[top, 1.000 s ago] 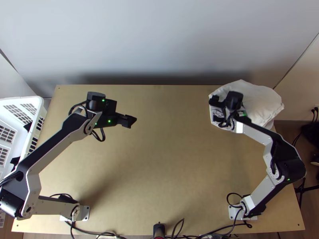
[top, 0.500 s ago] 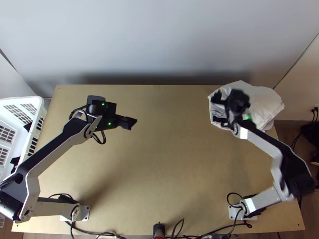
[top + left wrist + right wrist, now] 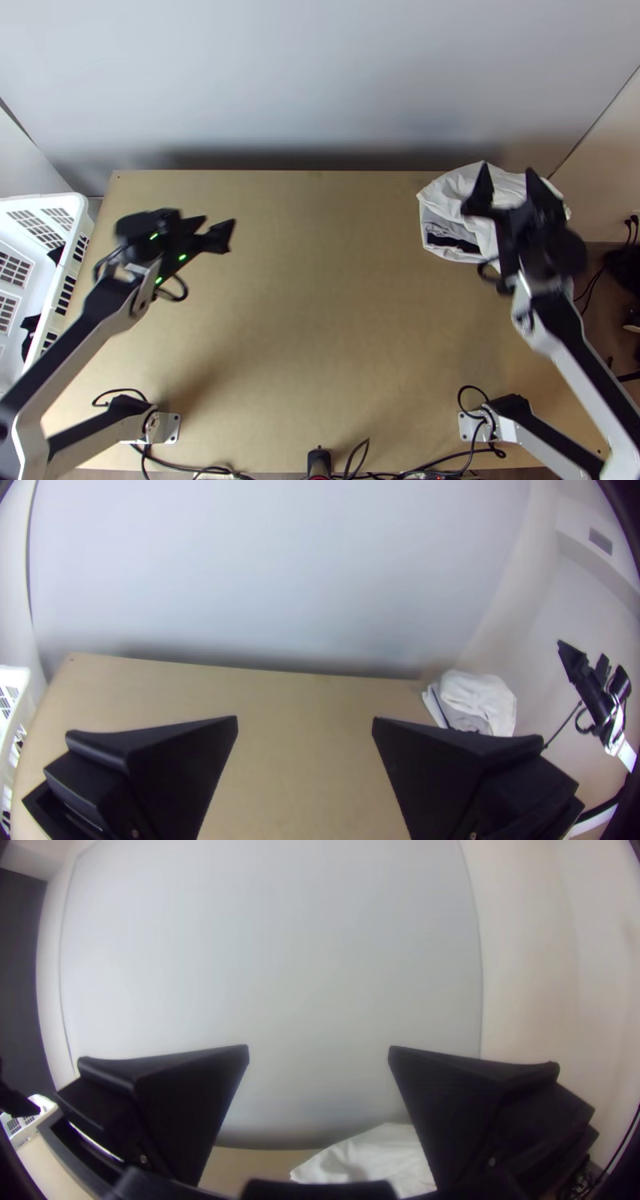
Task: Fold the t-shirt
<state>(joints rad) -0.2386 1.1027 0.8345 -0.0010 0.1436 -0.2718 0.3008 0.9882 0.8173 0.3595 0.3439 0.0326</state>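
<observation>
White cloth bundle (image 3: 452, 188), quantity one: bunched, far right of the wooden table (image 3: 336, 320). Left wrist view adds a dark line along its side; top view, a dark patch in its fold. Left gripper (image 3: 218, 220) and right gripper (image 3: 507, 169), quantity two: both wide. The right partly masks the bundle. Perforated white plastic basket (image 3: 50, 198), quantity one: left, cut off.
</observation>
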